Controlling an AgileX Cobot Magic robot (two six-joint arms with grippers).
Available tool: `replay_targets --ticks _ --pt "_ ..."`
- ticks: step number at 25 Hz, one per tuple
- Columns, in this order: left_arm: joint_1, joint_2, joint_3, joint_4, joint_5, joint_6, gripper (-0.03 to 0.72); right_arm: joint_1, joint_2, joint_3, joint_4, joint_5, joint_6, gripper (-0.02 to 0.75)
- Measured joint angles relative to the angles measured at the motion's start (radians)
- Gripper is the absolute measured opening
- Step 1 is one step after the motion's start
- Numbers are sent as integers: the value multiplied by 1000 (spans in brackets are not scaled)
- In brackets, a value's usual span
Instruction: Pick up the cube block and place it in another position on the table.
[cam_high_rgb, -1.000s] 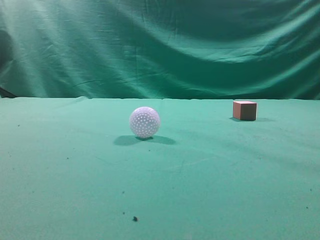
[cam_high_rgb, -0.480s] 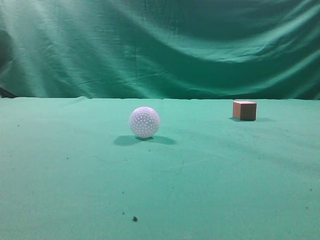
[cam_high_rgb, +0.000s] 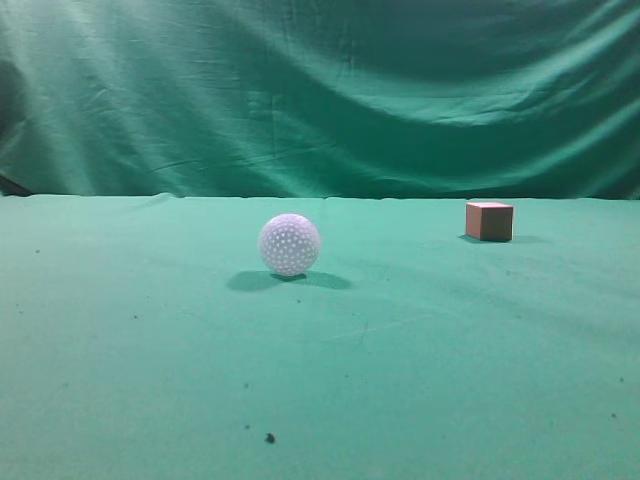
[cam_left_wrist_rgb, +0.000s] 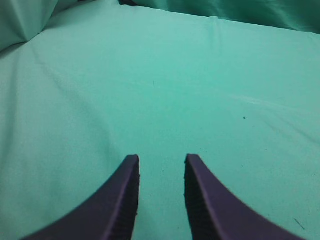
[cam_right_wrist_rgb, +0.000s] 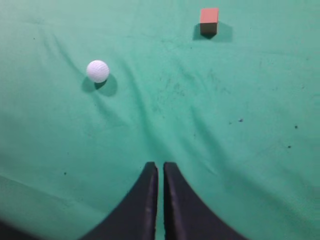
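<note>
A: Where's the cube block?

B: Resting on the green worktop, far right in the exterior view, well apart from the white ball. Nothing touches it.

A: And the hands?

B: The right hand hangs high with fingers pressed nearly together; the left hand is spread over bare cloth, holding nothing.

A: So no pickup yet.

B: I'd judge not. Next, the right hand must spread, descend and straddle the cube.

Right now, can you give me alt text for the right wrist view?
The right hand, nearly shut and empty, hangs above the green table. The cube block sits far ahead to the right, with a white dimpled ball ahead to the left.
</note>
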Motion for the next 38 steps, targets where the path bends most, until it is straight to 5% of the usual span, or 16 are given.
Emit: replay_targets --ticks 6,15,24,38 --pt "0 0 0 0 0 0 262 -92 -135 149 -35 -287 -120 0" --pt "0 0 0 0 0 0 262 -295 -416 583 -33 -626 -183 0" --pt "0 0 0 0 0 0 262 -310 -601 890 -11 -711 -183 0" --pt "0 0 0 0 0 0 262 -310 -603 896 14 -755 -183 0"
